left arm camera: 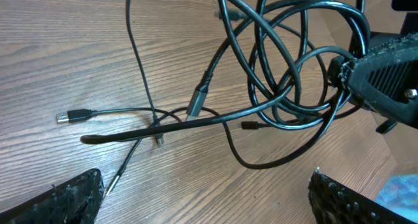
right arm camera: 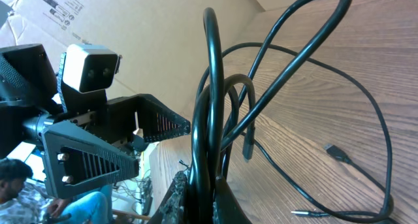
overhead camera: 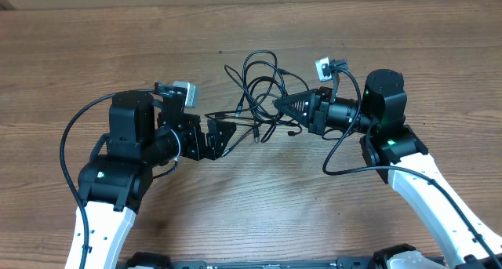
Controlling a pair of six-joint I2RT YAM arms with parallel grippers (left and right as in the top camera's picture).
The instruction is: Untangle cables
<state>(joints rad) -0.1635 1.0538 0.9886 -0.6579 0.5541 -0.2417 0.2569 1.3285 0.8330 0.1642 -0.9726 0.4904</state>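
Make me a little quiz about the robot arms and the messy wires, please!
1. True or false: the left gripper is squeezing the cables.
2. Pick one. Which gripper holds the cable loops? A) the left one, B) the right gripper, C) both.
3. Fill the gap: the silver-tipped plug hangs above the ______ table.

Key: 1 false, its fingers are wide apart and hold nothing. 2 B. 3 wooden.
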